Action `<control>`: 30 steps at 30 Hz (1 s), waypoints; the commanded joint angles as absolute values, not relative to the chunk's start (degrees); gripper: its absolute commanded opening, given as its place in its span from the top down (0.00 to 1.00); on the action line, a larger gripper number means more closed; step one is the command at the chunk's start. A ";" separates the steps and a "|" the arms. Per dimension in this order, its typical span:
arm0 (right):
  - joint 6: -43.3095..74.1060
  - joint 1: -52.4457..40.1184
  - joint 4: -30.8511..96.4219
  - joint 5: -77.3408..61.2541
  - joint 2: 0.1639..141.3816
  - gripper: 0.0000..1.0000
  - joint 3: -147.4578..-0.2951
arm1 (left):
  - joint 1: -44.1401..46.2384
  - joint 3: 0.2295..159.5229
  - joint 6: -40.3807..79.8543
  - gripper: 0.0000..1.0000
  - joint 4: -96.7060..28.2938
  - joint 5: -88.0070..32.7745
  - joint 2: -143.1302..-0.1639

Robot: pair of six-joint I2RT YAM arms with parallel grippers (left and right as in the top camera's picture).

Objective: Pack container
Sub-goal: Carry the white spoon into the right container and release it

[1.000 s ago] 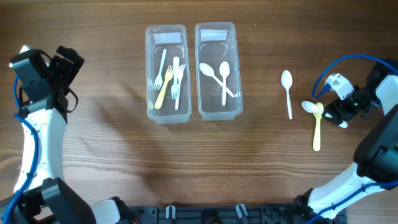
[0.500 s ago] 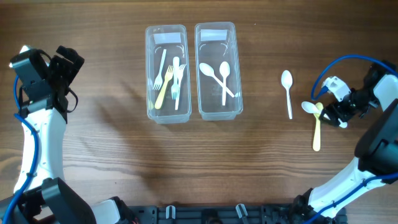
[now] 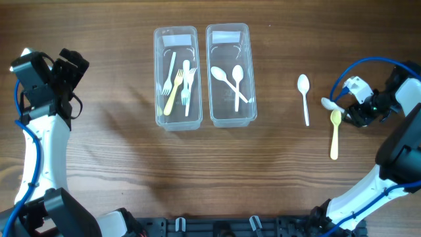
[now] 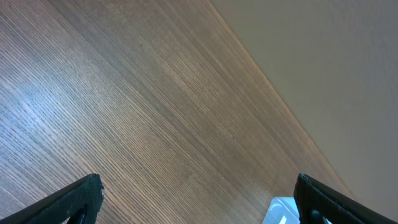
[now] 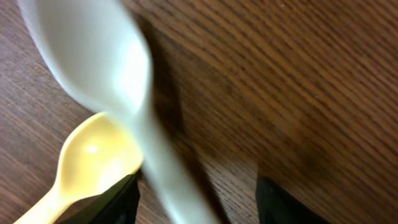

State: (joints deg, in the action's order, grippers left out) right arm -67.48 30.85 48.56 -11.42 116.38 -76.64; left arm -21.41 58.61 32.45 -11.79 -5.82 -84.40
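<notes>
We see right gripper [image 3: 346,110] straddle white spoon [image 3: 327,103] handle, well right of spoon box [image 3: 230,122]; cannot tell if pinched | left gripper [image 4: 199,199] spread | risk: loose hold, spoon slips onto yellow spoon [image 3: 335,135]

The overhead camera looks straight down on the table [image 3: 263,171], with the left arm [image 3: 46,145] and right arm [image 3: 398,155] at its side edges and the fork container [image 3: 176,34] and spoon container [image 3: 228,34] toward the far edge. The left wrist camera faces low and slantwise across bare wood to a table edge and the wall [image 4: 323,62] beyond. A clear container [image 4: 281,211] corner at bottom right is its overlap with overhead. The right wrist camera sits very near the wood, on the white spoon [image 5: 93,68] and yellow spoon [image 5: 87,155], also seen from overhead near the right edge.
</notes>
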 commanded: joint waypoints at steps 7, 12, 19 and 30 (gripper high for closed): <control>-62.37 30.72 45.60 -14.52 120.55 0.67 -75.24 | -21.65 59.59 32.82 0.00 -11.66 -5.89 -83.57; -61.34 30.72 45.63 -15.57 120.55 0.78 -75.26 | -21.65 59.59 32.82 0.00 -11.66 -5.89 -83.57; -55.72 29.74 44.25 -21.32 120.53 0.96 -75.50 | -21.65 59.59 32.82 0.00 -11.66 -5.89 -83.57; -35.29 22.09 45.89 -21.10 120.09 0.96 -96.23 | -21.65 59.59 32.82 0.00 -11.66 -5.89 -83.57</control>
State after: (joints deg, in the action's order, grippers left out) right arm -41.91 24.67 44.88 -19.53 120.01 -87.96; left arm -21.41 58.61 32.45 -11.77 -5.82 -84.40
